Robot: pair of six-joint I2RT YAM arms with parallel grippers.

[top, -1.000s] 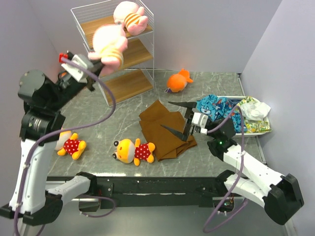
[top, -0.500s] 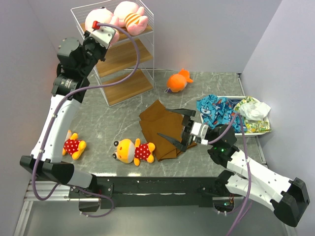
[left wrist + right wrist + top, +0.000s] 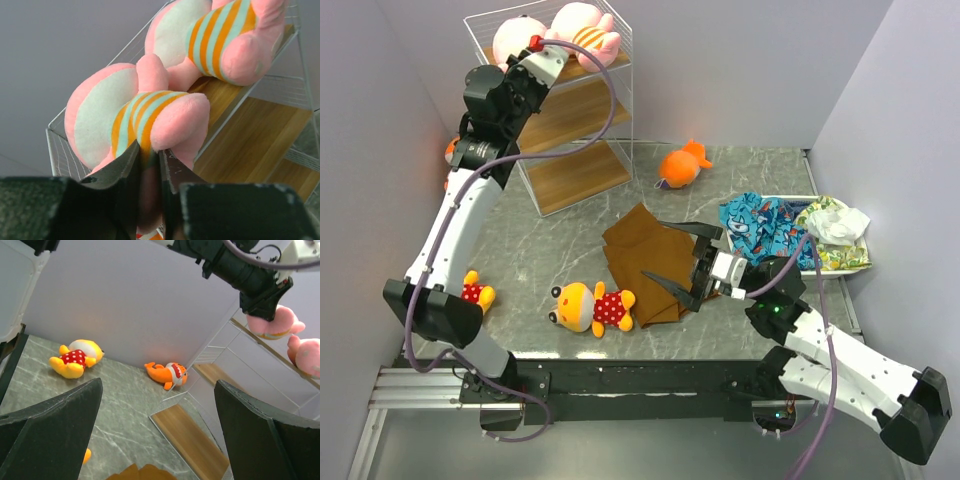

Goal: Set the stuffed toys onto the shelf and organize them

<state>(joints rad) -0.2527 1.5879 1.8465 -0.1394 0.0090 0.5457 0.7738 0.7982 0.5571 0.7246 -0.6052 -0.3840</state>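
My left gripper (image 3: 527, 52) is shut on a pink striped toy (image 3: 512, 40) and holds it at the left end of the top board of the shelf (image 3: 572, 110), touching a second pink toy (image 3: 586, 26). In the left wrist view the fingers (image 3: 125, 162) pinch its pink leg. One yellow polka-dot toy (image 3: 592, 305) lies near the front. Another (image 3: 473, 292) is partly hidden by the left arm. An orange shark (image 3: 682, 165) lies right of the shelf. Another shark (image 3: 167, 374) lies left of it. My right gripper (image 3: 682, 262) is open and empty above the brown cloth (image 3: 642, 255).
A white tray (image 3: 865, 262) at the right edge holds the colourful fabric pile (image 3: 765, 222). Walls close in on the left, back and right. The shelf's lower boards (image 3: 187, 440) show in the right wrist view.
My left arm has swung the pink toy from in front of the shelf onto the top board, beside the other pink toy. The right gripper shifted slightly.
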